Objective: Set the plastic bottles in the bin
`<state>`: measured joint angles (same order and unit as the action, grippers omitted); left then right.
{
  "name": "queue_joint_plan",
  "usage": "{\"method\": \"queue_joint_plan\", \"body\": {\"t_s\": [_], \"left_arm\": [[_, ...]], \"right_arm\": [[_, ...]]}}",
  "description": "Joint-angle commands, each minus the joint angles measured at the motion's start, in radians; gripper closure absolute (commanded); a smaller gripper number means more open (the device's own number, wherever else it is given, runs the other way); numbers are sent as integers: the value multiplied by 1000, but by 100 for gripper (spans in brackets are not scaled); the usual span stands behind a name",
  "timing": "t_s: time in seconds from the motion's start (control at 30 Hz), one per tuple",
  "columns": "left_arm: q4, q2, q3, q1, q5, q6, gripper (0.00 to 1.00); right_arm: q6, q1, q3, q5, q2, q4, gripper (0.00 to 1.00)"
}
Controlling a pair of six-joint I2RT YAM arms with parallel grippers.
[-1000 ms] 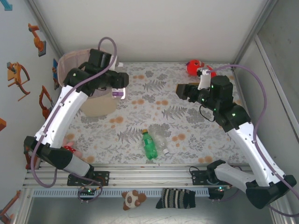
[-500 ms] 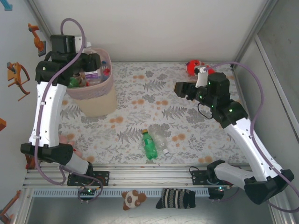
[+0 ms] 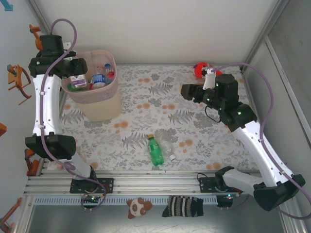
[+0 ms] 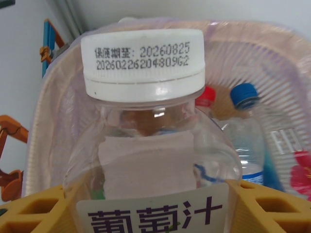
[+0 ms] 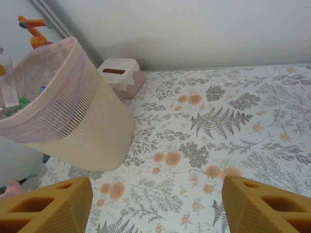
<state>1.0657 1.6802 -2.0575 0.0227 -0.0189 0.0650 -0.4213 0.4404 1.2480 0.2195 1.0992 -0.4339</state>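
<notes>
Two bottles (image 3: 155,151) lying outside one bin (image 3: 104,109), one red plush (image 3: 200,69), one tissue box (image 5: 119,73)

Middle of the table (image 3: 160,102) lies bare, plenty of room to reach through. Far-left corner is taken by the bin (image 3: 102,107), the left gripper (image 4: 153,211) holding a white-capped bottle (image 4: 143,63) over its mouth. Green bottle (image 3: 155,151) and clear bottle (image 3: 166,148) lie at the near edge
</notes>
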Motion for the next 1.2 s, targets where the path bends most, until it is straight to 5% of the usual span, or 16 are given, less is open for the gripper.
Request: {"method": "queue_joint_plan", "body": {"t_s": [0.0, 0.6, 1.17], "left_arm": [[31, 6, 31, 21, 58, -34, 39], [22, 111, 200, 27, 118, -6, 37], [-1, 1, 145, 37, 153, 69, 15]], "right_arm": [[-2, 0, 30, 0, -5, -2, 30], [-10, 0, 21, -5, -9, -8, 30], [-16, 0, 24, -5, -30, -12, 30]]}}
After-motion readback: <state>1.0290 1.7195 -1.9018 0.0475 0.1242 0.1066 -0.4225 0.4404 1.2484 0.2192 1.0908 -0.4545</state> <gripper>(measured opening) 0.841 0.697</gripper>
